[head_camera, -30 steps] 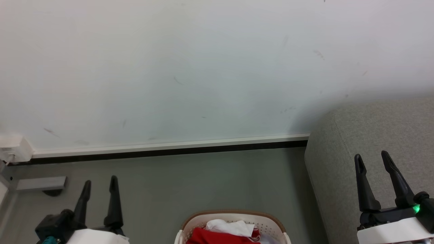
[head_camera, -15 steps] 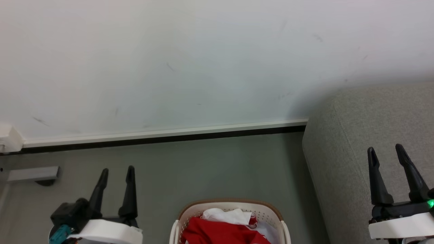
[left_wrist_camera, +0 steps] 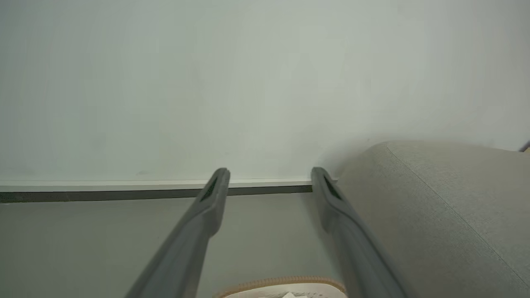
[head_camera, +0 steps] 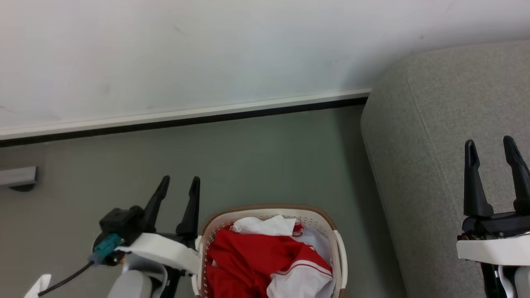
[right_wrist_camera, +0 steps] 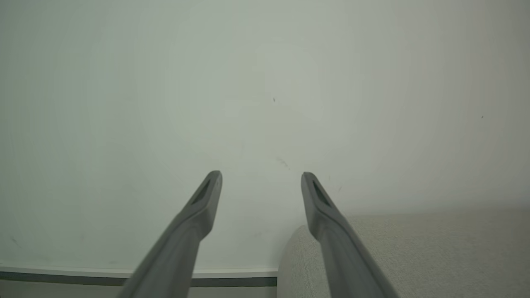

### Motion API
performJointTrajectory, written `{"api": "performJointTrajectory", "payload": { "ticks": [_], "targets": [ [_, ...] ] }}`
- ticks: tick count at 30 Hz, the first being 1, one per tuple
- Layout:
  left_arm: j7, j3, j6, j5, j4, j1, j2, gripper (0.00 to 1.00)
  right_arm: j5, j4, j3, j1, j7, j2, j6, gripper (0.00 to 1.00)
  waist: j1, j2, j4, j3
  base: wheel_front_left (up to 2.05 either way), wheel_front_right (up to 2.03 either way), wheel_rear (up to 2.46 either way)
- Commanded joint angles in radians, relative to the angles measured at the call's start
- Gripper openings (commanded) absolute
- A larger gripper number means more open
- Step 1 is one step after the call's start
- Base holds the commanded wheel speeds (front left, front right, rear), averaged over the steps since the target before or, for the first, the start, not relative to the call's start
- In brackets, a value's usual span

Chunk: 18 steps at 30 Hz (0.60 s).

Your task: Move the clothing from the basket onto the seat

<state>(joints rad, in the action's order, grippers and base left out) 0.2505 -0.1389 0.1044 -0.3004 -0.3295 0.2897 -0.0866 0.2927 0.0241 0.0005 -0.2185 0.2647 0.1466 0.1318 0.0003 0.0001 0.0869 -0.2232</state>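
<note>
Your left gripper point(head_camera: 180, 179), fingers wide and empty, stands just beside the basket point(head_camera: 265, 207), nearer the clothing point(head_camera: 252, 254) than your right gripper point(head_camera: 488, 140), likewise wide, over the seat point(head_camera: 414, 124).

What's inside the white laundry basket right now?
The basket holds crumpled red clothing with white trim and white parts. The pile hides the basket's bottom and anything lying underneath.
</note>
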Motion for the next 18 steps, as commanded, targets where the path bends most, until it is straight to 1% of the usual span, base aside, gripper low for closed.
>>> {"api": "performJointTrajectory", "payload": {
  "ticks": [1, 13, 14, 18],
  "targets": [
    [-0.010, -0.009, 0.005, 0.015, -0.014, 0.018, -0.010, 1.00, -0.008, -0.009, -0.004, -0.016, -0.001, -0.005, -0.002, 1.00, -0.0003, -0.0001, 0.019, -0.043, 0.00, 0.00, 0.00],
    [-0.116, -0.183, 0.024, 0.049, -0.204, 0.179, -0.011, 1.00, -0.034, -0.060, -0.020, -0.093, -0.001, -0.046, -0.002, 1.00, -0.0003, -0.0001, 0.076, -0.208, 0.00, 0.00, 0.00],
    [-0.132, -0.206, 0.025, 0.049, -0.246, 0.209, -0.014, 1.00, -0.036, -0.065, -0.017, -0.106, -0.001, -0.054, -0.002, 1.00, -0.0003, -0.0001, 0.087, -0.233, 0.00, 0.00, 0.00],
    [-0.175, -0.258, 0.027, 0.055, -0.344, 0.265, -0.029, 1.00, -0.038, -0.071, -0.003, -0.132, -0.001, -0.067, -0.002, 1.00, -0.0003, -0.0001, 0.111, -0.278, 0.00, 0.00, 0.00]
  ]
}}
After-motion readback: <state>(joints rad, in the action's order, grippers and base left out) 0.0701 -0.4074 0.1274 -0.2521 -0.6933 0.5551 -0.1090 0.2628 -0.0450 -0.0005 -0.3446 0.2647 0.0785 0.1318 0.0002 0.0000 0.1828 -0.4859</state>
